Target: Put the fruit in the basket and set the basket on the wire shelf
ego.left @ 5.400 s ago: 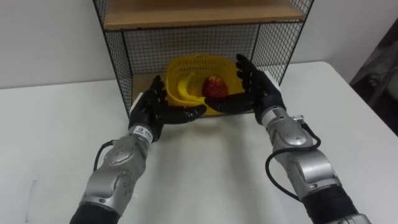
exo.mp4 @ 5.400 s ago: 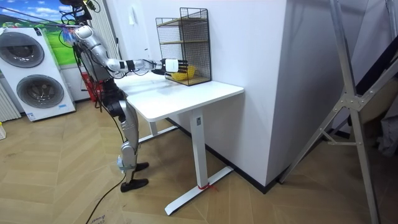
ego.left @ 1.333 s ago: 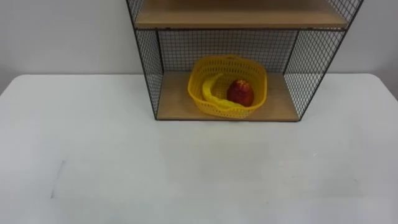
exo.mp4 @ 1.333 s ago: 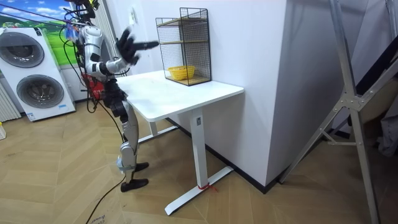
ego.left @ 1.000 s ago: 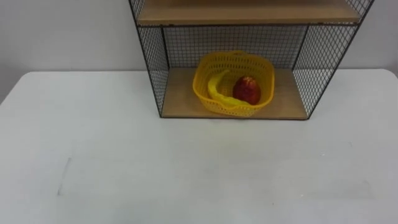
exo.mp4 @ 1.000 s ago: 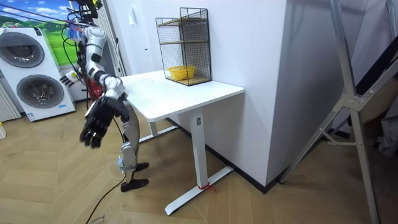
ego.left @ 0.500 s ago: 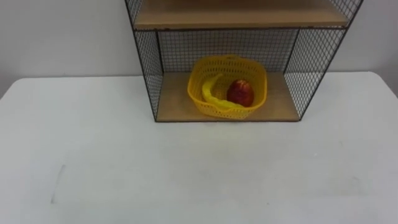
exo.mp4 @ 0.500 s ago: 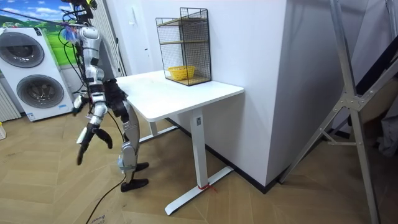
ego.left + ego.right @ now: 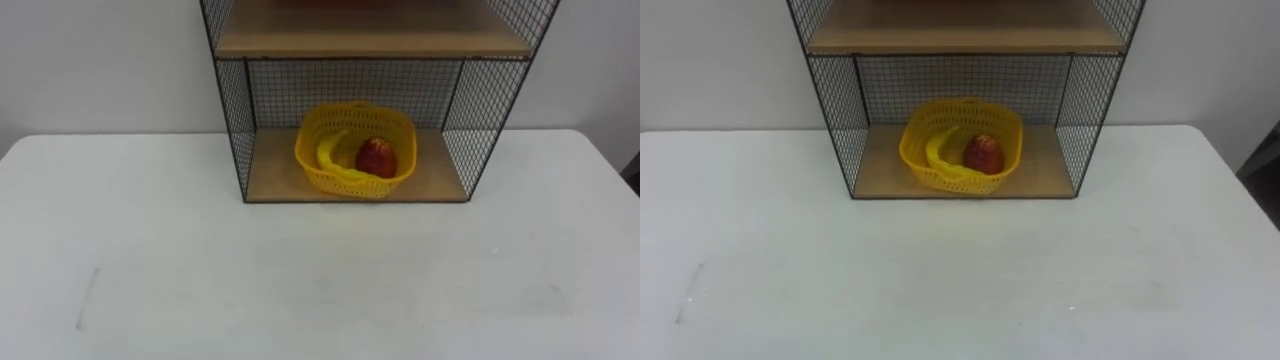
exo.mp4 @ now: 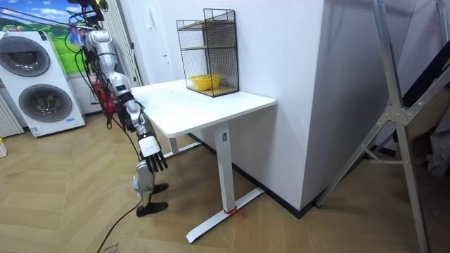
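Two fruits, a banana (image 9: 328, 150) and an apple (image 9: 376, 157), lie in the yellow basket (image 9: 350, 186) on the wire shelf (image 9: 232, 120), upper centre. Your right hand (image 10: 153, 160) hangs loose-fingered, room view's lower left; I'd simply keep it clear.

Yellow basket (image 9: 960, 181) with banana (image 9: 938, 148), red apple (image 9: 984, 155) on wire shelf (image 9: 835, 110) board.

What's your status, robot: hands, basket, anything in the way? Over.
Right hand hanging low beside the table, open. Basket on the wire shelf's bottom tier, banana and apple inside. Nothing in the way.
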Controlling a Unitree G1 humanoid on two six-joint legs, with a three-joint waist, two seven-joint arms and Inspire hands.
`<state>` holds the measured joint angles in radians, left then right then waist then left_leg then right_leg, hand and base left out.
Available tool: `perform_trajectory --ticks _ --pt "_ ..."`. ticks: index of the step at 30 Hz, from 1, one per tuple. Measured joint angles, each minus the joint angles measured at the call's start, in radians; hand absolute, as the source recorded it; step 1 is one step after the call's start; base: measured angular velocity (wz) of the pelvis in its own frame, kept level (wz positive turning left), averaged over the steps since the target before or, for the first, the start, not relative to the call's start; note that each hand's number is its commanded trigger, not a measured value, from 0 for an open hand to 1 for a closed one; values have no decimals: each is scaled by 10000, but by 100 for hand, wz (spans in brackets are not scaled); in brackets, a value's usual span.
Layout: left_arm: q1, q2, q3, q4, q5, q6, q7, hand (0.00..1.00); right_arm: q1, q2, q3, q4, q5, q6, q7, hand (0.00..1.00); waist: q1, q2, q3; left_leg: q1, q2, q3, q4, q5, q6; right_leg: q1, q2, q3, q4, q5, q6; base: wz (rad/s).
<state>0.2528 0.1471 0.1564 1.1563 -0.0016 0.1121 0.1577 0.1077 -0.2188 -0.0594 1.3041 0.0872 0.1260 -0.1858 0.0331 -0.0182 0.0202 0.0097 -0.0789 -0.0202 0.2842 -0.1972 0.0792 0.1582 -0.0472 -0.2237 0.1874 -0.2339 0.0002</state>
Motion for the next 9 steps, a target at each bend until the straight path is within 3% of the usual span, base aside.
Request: perform_trajectory --ticks 1,3,9 --pt "-55 -1 -109 -53 165 19 -77 0 -44 6 100 -97 -250 6 141 0 1 11 46 -9 -3 -7 -1 0 0 -1 33 -1 -11 0 0 0" --pt "-61 -1 -152 -170 357 58 -186 0 -4 12 276 -292 -450 -12 333 0 8 13 49 -22 -3 -21 0 3 -1 -5 45 4 -17 0 0 0" --pt "-1 -13 -131 -146 836 142 -211 0 105 116 388 -194 -1017 -36 762 0 12 9 -94 2 -21 -64 2 3 0 22 47 13 -8 -2 3 0"
